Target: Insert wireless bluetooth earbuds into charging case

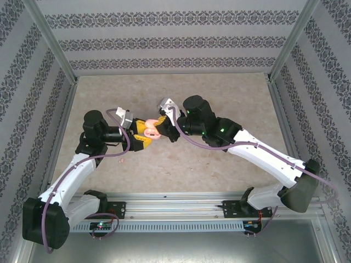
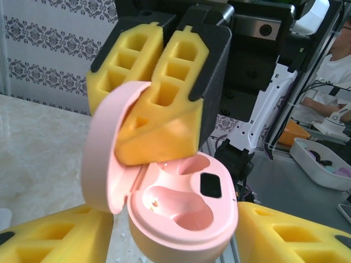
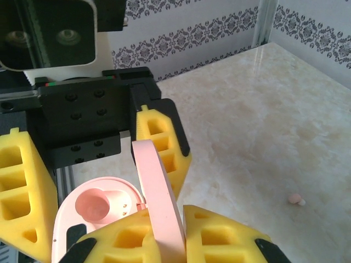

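Earbud [image 3: 296,199], pale pink, loose on table [image 3: 263,120], well apart from charging case [image 2: 186,219] between grippers. Right gripper [image 3: 164,241] pinched shut on open lid [image 3: 156,186]; left gripper [image 2: 178,244] part-open astride base, grip we cannot tell. We judge: loading stage; next, fetch bud with lid held open.

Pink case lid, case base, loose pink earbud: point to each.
pink case lid [image 2: 101,161], left wrist view, outer shell.
case base [image 2: 181,212], left wrist view, earbud well.
loose pink earbud [image 3: 296,199], right wrist view, its body.

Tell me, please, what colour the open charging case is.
The charging case is pale pink, clearest in the left wrist view.
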`<state>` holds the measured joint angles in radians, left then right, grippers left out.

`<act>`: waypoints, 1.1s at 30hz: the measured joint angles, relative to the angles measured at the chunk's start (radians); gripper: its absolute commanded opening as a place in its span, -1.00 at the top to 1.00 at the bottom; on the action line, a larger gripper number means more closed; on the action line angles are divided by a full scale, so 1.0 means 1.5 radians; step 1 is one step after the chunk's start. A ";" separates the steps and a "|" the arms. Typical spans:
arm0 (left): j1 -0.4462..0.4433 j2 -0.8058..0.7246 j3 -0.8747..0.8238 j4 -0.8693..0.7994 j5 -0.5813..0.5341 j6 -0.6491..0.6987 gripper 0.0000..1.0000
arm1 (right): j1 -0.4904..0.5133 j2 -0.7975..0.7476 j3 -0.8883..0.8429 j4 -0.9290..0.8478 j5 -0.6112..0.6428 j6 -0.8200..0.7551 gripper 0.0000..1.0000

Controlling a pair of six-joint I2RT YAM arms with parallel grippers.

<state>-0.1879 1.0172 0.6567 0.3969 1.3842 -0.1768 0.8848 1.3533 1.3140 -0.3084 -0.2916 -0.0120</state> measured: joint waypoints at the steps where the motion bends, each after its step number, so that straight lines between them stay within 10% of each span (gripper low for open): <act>1: 0.000 0.000 0.000 0.005 0.000 -0.005 -0.17 | 0.002 0.001 0.003 -0.002 0.001 -0.003 1.00; 14: 0.001 0.008 0.000 0.025 0.015 -0.033 0.39 | 0.002 0.010 0.016 -0.013 0.010 -0.014 0.93; 33: 0.009 0.006 0.000 0.020 -0.005 -0.034 0.52 | 0.002 0.010 0.017 -0.011 0.034 0.031 -0.08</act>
<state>-0.1745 1.0260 0.6567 0.4267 1.3766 -0.2283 0.8883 1.3678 1.3399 -0.3252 -0.2409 0.0349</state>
